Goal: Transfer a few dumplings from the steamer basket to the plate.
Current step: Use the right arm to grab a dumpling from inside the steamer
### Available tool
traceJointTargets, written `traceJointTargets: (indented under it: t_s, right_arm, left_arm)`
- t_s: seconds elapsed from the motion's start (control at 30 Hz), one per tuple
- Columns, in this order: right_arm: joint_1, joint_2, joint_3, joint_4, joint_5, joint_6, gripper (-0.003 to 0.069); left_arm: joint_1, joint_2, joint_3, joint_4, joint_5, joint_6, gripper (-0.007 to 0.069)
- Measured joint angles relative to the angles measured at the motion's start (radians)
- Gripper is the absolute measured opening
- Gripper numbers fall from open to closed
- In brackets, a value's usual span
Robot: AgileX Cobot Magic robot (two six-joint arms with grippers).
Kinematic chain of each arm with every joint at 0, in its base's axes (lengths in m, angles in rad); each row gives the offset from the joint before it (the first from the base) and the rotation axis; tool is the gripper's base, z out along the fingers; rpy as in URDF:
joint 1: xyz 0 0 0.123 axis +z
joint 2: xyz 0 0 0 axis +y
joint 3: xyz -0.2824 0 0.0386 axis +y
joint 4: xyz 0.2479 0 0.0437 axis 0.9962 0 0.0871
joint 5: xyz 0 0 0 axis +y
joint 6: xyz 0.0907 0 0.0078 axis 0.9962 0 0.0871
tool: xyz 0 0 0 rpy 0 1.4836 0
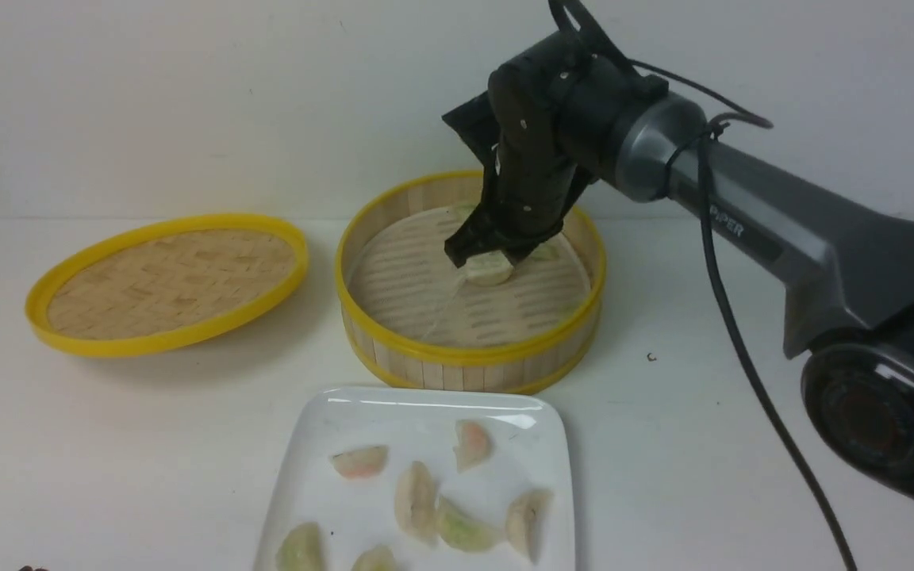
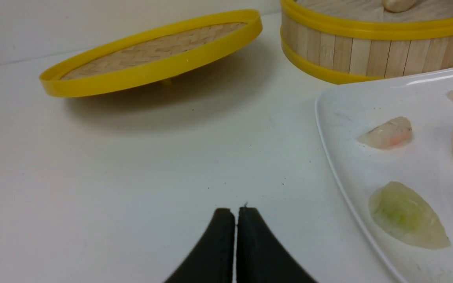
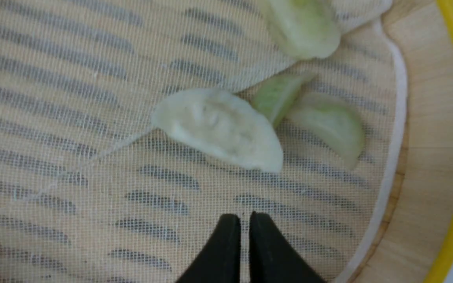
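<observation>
From here I see a dark grey right arm [image 1: 766,206] with a paler metallic collar [image 1: 659,147], "PiPER" in light lettering [image 1: 726,221], small screws near the black wrist, a rounded glossy black joint [image 1: 865,416] and a loose black cable [image 1: 731,317].

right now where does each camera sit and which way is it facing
Front: between the arms, looking forward at the steamer basket and plate; the right arm shows.
Left wrist: looks across the plate's edge and the lid; its fingertips show.
Right wrist: looks down into the basket; its fingertips show.
Front and left wrist share lid, plate and basket.
</observation>
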Motion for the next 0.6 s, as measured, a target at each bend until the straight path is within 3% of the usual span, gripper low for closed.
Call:
traceJointTargets:
  t_s: [0.07,0.1,0.13,0.2,0.33,0.43,0.6]
  right_arm:
    - [0.000,-0.003,0.026,0.003,0.001,-0.003,0.0108]
    - [0.000,-0.008,0.057,0.001,0.004,-0.004,0.0188]
    - [0.000,-0.009,0.060,0.001,0.004,-0.004,0.0188]
    - [0.000,-0.015,0.082,-0.026,0.006,-0.007,0.0328]
    - [0.000,-0.016,0.085,-0.055,0.006,-0.007,0.0451]
    - [-0.001,-0.016,0.087,-0.060,0.006,-0.007,0.0498]
    - [-0.004,-0.022,0.139,-0.061,0.002,-0.007,0.0512]
  left_arm:
    - [0.000,0.000,0.000,0.000,0.000,0.000,-0.0006]
    - [0.000,0.000,0.000,0.000,0.000,0.000,-0.0006]
    - [0.000,0.000,0.000,0.000,0.000,0.000,-0.0006]
    - [0.000,0.000,0.000,0.000,0.000,0.000,-0.0006]
    - [0.000,0.000,0.000,0.000,0.000,0.000,-0.0006]
    - [0.000,0.000,0.000,0.000,0.000,0.000,-0.0006]
    - [0.000,0.000,0.000,0.000,0.000,0.000,-0.0006]
